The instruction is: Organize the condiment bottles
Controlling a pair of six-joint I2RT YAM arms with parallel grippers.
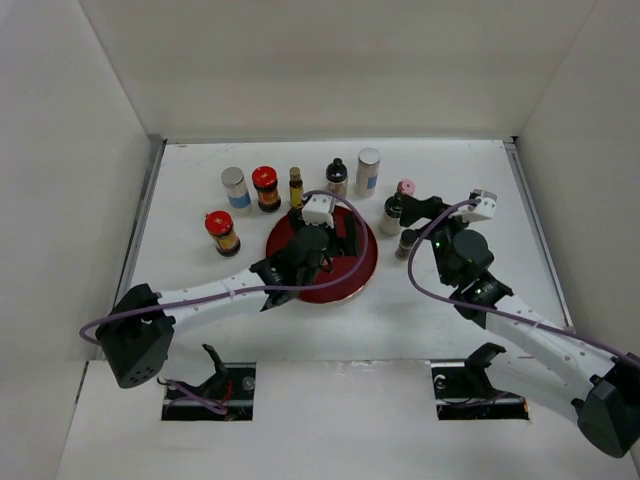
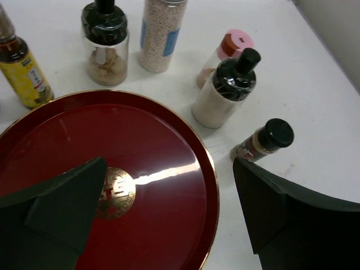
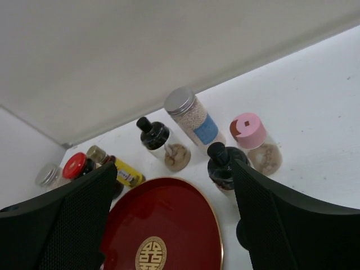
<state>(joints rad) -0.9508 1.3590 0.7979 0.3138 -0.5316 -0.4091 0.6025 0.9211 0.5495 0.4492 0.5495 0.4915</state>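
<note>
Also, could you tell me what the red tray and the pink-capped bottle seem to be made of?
The red tray looks like glossy lacquered plastic or wood: it mirrors a light streak. The pink-capped bottle has a clear body, glass or plastic, brownish contents showing through; its cap looks matte plastic.

Upright on white surface (image 1: pixel 385 332). Back row, left to right: short silver-lidded cylinder (image 1: pixel 236 188), red-lidded dark jar (image 1: pixel 266 189), slim yellow-labelled bottle (image 1: pixel 296 188), black-capped round jar (image 1: pixel 336 178), tall silver-lidded cylinder (image 1: pixel 368 172). Right cluster: pink-capped jar (image 1: pixel 405 188), black-capped pale bottle (image 1: pixel 393 214), small black-capped brown shaker (image 1: pixel 407 244). Second red-lidded jar (image 1: pixel 222 233) front left, apart.
</note>
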